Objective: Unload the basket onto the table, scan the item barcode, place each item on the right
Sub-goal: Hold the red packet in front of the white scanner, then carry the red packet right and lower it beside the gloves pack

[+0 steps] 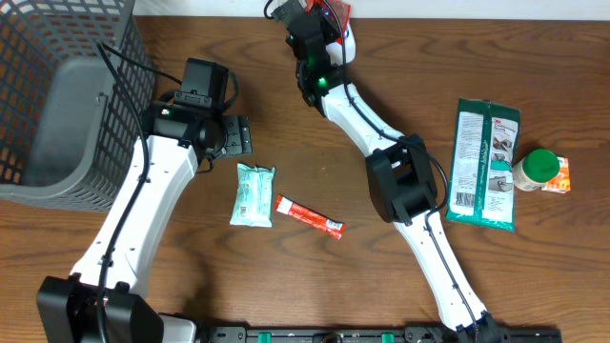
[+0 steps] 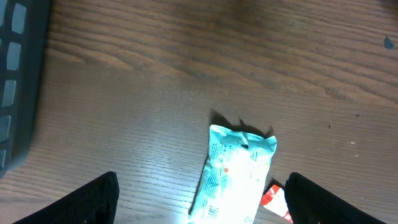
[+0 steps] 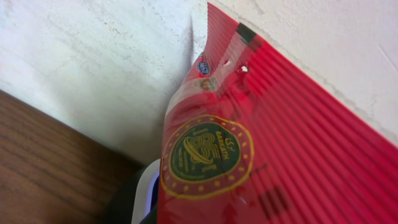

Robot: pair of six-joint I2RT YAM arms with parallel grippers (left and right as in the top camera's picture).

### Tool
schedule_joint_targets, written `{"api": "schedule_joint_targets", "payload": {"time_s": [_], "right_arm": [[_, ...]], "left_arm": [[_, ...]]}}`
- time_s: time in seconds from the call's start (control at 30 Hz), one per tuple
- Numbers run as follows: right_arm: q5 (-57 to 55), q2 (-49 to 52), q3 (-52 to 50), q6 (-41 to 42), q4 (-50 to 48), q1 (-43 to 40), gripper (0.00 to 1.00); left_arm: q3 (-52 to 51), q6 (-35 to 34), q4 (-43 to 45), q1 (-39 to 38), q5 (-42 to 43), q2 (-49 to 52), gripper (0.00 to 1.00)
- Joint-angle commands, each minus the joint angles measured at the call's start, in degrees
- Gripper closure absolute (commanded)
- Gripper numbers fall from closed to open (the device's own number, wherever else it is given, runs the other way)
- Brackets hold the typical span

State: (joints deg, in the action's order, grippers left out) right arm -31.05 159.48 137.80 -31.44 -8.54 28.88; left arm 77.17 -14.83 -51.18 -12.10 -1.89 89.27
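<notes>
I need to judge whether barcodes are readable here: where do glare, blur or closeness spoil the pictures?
Left wrist: glare whitens the middle of the light-blue packet, its print blurred; the basket at the left edge is out of focus. Right wrist: the red packet fills about the right half of the frame, emblem fairly sharp, lower edge soft. Overhead: even light, print too small to read.

Red packet, green-gold seal; pale teal pouch; grey mesh basket
</notes>
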Motion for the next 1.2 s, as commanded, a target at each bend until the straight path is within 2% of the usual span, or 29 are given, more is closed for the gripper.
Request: {"api": "schedule_joint_targets", "payload": {"time_s": [0.0, 0.23, 0.4, 0.5, 0.87, 0.97, 1.03, 1.17], "right_arm": [[1.18, -0.98, 0.90, 2.34, 0.85, 0.33, 0.99], [0.42, -0.98, 0.90, 4.68, 1.31, 0.46, 0.99], [-7.34, -1.01, 0.90, 4.66, -3.76, 0.46, 0.99], [-7.63, -1.51, 0.90, 4.61, -4.98, 0.46, 0.99], [-10.49, -10.84, 0.90, 4.68, -1.11, 1.46, 0.99], [-14.82, -15.43, 0.90, 5.18, 3.58, 2.12, 0.99], [-18.03, -18.73, 0.90, 7.06, 10.01, 2.51, 0.99], [-18.99, -25.70, 0.90, 18.58, 31.21, 2.54, 0.99]], "left_arm": [[-0.20, -0.26, -0.20, 0.09, -0.72, 0.61, 0.15], [-0.20, -0.26, -0.20, 0.09, -0.72, 0.61, 0.15], [-0.20, -0.26, -0.20, 0.09, -0.72, 0.61, 0.15], [-0.20, -0.26, -0.20, 0.09, -0.72, 0.61, 0.15], [-0.20, -0.28, -0.20, 0.09, -0.72, 0.61, 0.14], [-0.20, -0.26, -0.20, 0.09, -0.72, 0.61, 0.15], [-0.20, -0.26, -0.20, 0.09, -0.72, 0.61, 0.15], [-0.20, -0.26, -0.20, 0.09, -0.72, 0.61, 0.15]]}}
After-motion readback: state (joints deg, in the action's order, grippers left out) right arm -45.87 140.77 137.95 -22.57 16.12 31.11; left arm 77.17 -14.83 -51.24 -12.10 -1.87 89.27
